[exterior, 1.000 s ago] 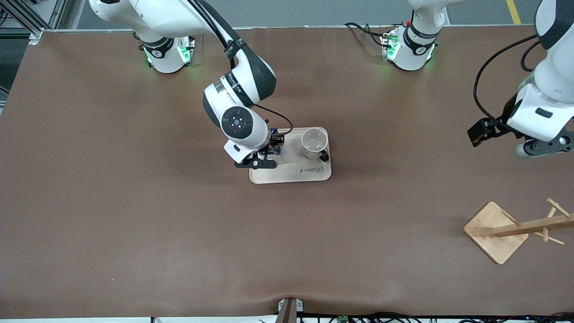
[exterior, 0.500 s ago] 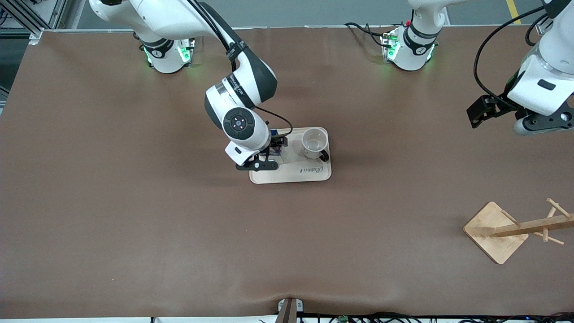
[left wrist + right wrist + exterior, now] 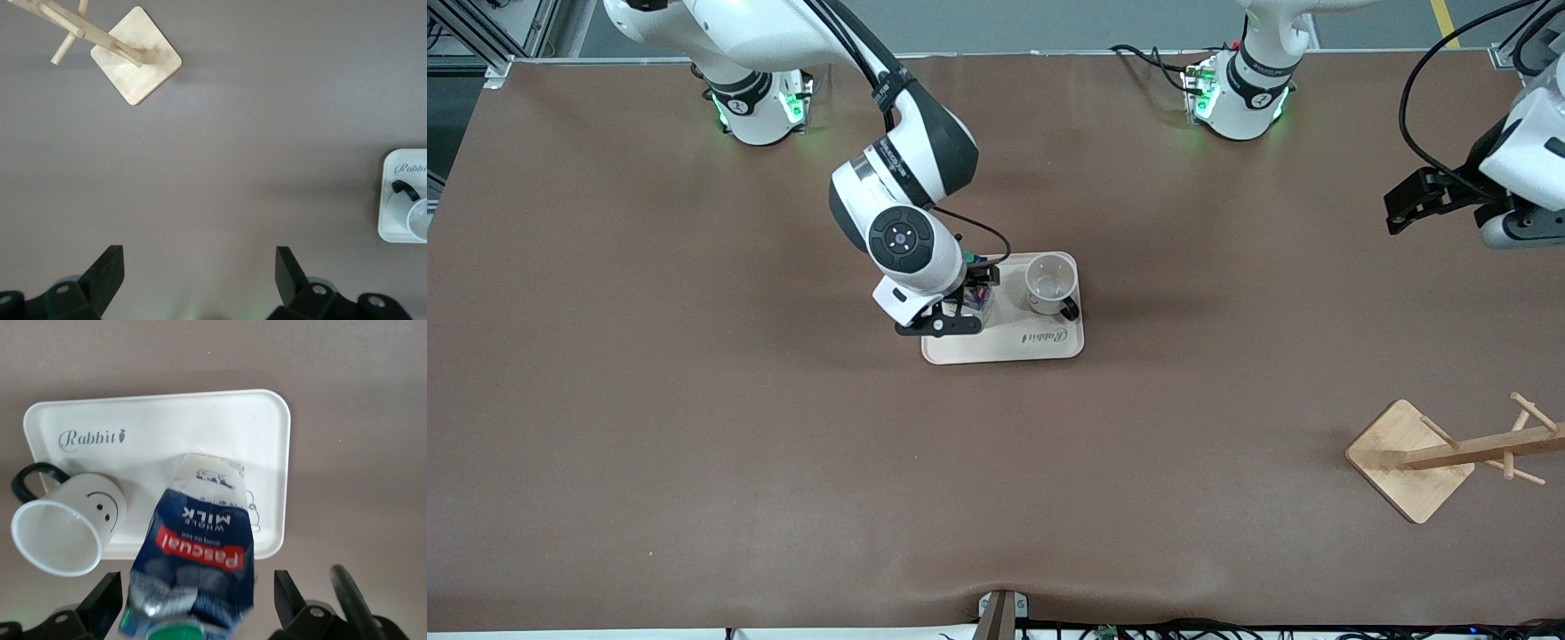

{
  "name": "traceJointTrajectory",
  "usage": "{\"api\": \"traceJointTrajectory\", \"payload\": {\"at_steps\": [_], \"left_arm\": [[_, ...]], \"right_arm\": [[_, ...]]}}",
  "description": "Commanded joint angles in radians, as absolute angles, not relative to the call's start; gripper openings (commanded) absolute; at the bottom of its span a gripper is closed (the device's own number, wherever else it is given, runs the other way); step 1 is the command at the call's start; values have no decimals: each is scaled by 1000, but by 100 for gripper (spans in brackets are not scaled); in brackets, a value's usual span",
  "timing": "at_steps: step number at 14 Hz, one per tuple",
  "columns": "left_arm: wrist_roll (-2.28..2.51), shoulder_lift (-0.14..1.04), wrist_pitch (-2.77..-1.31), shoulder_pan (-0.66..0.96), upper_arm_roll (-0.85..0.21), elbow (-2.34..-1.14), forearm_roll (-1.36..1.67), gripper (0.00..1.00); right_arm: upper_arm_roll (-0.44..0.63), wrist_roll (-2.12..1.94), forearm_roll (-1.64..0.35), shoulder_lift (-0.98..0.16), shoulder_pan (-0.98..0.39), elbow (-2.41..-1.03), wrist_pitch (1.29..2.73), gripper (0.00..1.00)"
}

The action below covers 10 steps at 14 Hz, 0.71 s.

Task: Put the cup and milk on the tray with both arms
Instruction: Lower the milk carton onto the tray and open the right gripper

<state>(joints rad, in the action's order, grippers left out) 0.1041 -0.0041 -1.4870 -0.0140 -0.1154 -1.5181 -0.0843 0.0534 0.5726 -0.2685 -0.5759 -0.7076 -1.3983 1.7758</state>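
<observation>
The cream tray (image 3: 1005, 348) lies mid-table. The white cup (image 3: 1048, 283) stands on it, toward the left arm's end. The blue milk carton (image 3: 976, 298) stands on the tray beside the cup, partly hidden by the right arm. My right gripper (image 3: 971, 300) is open, its fingers either side of the carton's top without clamping it. In the right wrist view the carton (image 3: 200, 540), the smiley cup (image 3: 73, 523) and the tray (image 3: 173, 420) show beyond my right gripper (image 3: 198, 583). My left gripper (image 3: 1409, 203) is open and empty, high over the left arm's end of the table; it also shows in its wrist view (image 3: 200, 257).
A wooden rack with a square base (image 3: 1409, 458) stands upright near the front camera at the left arm's end; it also shows in the left wrist view (image 3: 137, 63). That view catches the tray's edge (image 3: 400, 167) and the cup (image 3: 417, 217).
My left gripper has risen and drawn back toward its base end of the table. My right gripper has stayed at the milk carton, shifting only slightly.
</observation>
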Motion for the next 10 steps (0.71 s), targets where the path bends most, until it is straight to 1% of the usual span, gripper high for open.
{"api": "traceJointTrajectory", "payload": {"at_steps": [1,3,6,7,9,10], "left_arm": [[78,-66,-1488,2,-89,-1552,-57,100],[74,-78,-1485,-6,-91,-1552,-54,100],[84,-74,-1485,-6,-94,-1551,-51,100],[83,-72,-1485,-6,-94,-1554,-52,100],[86,-68,-1485,-6,-95,-1554,-52,100],[87,-67,-1486,-6,-95,-1552,-51,100]], "right_arm": [[63,610,-252,-583,-697,-1307,1698,100],[72,604,-253,-557,-649,-1273,1637,100],[75,610,-249,-499,-534,-1247,1452,100],[87,612,-220,-482,-517,-1232,1404,100],[104,606,-103,-456,-515,-1198,1385,100],[118,603,-59,-419,-506,-1197,1387,100]]}}
